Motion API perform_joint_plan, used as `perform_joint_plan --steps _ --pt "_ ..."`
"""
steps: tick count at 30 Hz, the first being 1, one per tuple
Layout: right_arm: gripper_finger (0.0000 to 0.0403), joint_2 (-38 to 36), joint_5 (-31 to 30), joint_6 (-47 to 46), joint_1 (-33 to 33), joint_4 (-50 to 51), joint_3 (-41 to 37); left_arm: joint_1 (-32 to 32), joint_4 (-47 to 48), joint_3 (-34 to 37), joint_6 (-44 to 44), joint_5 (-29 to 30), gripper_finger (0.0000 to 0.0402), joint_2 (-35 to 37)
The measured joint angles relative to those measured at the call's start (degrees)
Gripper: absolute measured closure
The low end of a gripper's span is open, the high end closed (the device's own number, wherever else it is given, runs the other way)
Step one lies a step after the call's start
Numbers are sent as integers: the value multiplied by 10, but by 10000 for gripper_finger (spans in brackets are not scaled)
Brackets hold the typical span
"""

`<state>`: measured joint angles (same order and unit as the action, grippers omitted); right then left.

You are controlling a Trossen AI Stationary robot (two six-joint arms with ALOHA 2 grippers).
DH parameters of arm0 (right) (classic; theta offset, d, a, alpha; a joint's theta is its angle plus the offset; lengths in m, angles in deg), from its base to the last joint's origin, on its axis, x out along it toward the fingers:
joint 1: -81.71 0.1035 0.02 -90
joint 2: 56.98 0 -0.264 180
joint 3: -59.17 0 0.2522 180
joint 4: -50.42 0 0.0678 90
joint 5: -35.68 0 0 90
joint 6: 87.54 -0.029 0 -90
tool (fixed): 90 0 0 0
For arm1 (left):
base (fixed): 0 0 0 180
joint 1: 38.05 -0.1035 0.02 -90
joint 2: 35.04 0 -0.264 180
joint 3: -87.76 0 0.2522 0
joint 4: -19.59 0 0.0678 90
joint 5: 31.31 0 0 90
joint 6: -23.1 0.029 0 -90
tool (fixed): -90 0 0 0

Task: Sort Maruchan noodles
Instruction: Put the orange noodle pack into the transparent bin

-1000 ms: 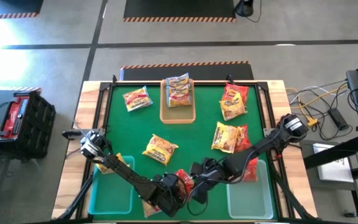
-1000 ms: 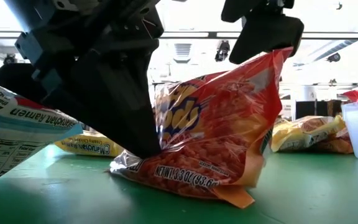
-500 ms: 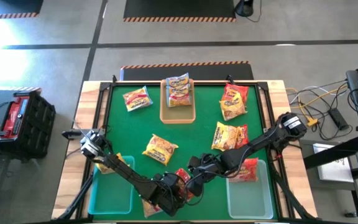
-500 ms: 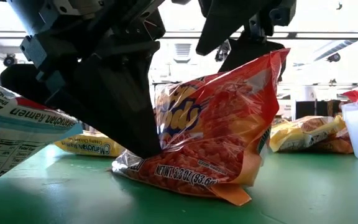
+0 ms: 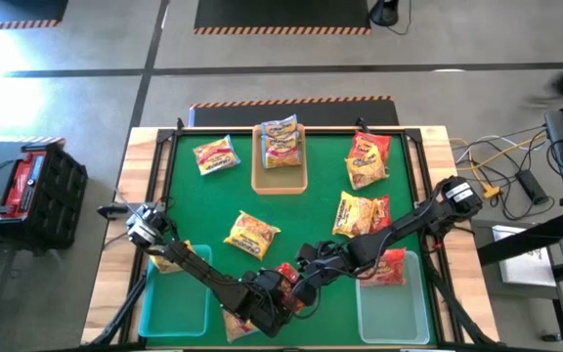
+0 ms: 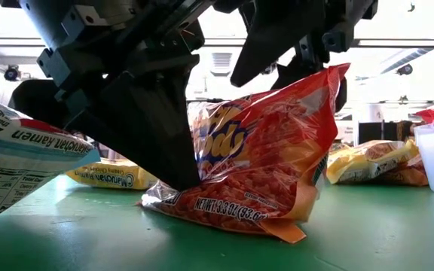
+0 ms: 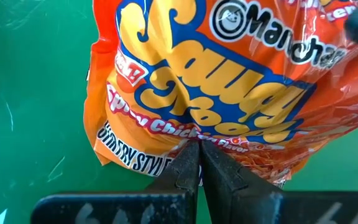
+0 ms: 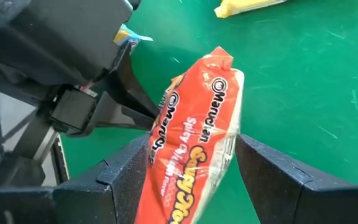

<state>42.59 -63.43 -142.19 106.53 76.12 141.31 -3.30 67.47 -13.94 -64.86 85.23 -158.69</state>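
Over the last second the right arm has dipped a little over the table's near middle, so that the right gripper (image 8: 194, 174) now brackets the top of the orange-red packet (image 6: 258, 169) that the left gripper (image 7: 199, 163) was already pinching. Largest in view is the green table (image 5: 311, 200), wood-framed, with a teal tray (image 5: 176, 305) at the near left corner and a clear tray (image 5: 391, 311) at the near right; a red packet (image 5: 386, 266) lies at the clear tray's far edge. A tan tray (image 5: 280, 174) at the far middle holds a yellow packet (image 5: 281, 142). Both dark arms reach in from the table's sides and meet near the front edge between the two near trays. Loose Maruchan packets lie spread over the felt: a yellow one (image 5: 214, 154) far left, a red-and-yellow pair (image 5: 368, 158) far right, another pair (image 5: 360, 215) right of centre, and a yellow one (image 5: 251, 235) near the middle. The orange-red packet stands tilted on its lower edge on the felt, its lower seam clamped between the left gripper's closed fingers (image 7: 182, 171). Its upper end sits between the right gripper's fingers (image 8: 272, 177), which stand wide on either side with a gap showing on one side.
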Motion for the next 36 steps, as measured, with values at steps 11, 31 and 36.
perform_joint_plan --steps 11,31,36 --pt "174 0 3 -32 0 -80 -53 -14 -5 0 1 0 401 0" --pt "293 -1 -15 -13 0 -91 -70 -27 -6 0 20 14 401 0" --pt "354 -2 -15 -2 0 -93 -70 -27 -4 0 38 16 401 2"
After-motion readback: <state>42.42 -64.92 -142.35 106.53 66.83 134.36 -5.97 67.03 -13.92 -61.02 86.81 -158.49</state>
